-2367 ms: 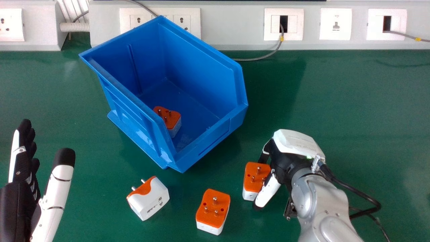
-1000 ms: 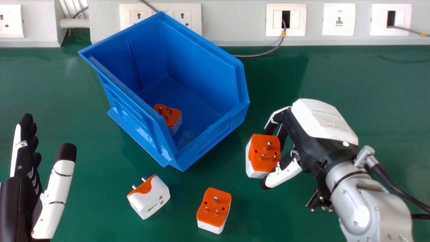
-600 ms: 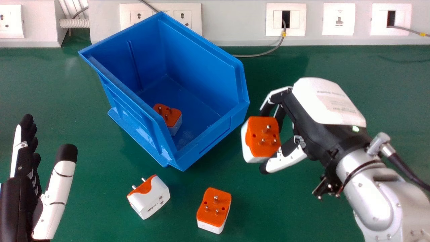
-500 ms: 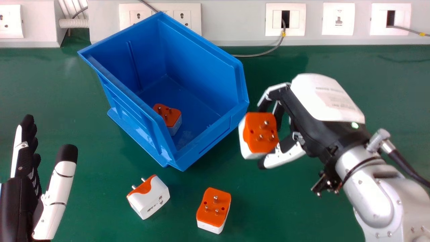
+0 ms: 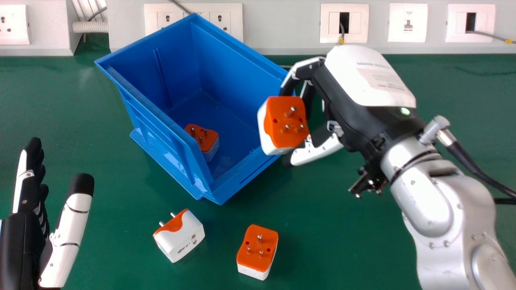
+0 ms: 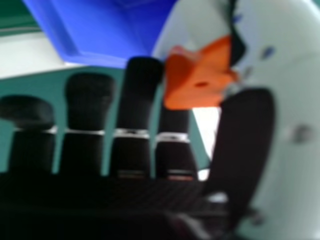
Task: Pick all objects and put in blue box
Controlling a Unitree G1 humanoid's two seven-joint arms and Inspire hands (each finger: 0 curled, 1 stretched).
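In the head view my right hand (image 5: 342,100) pinches an orange and white plug adapter (image 5: 286,121) between fingers and thumb, held over the blue box's (image 5: 177,153) right front rim. That box holds one adapter (image 5: 203,139) on its floor. Two others rest on the table in front of it: one on its side (image 5: 179,237), one with pins up (image 5: 257,251). My left hand (image 5: 20,237) stays at the left edge, fingers straight. The right hand view shows the right hand (image 6: 135,100) with the gripped adapter (image 6: 195,80) against its thumb, and part of the blue box (image 6: 100,30).
A white trunking (image 5: 282,28) with sockets runs along the back of the green table (image 5: 342,241). A grey cable (image 5: 487,35) hangs from a socket at the back right. Black cables trail from the right forearm.
My right hand has lifted the adapter off the table, then carried it up and leftward to the box's rim. The left hand and the other adapters have stayed in place.
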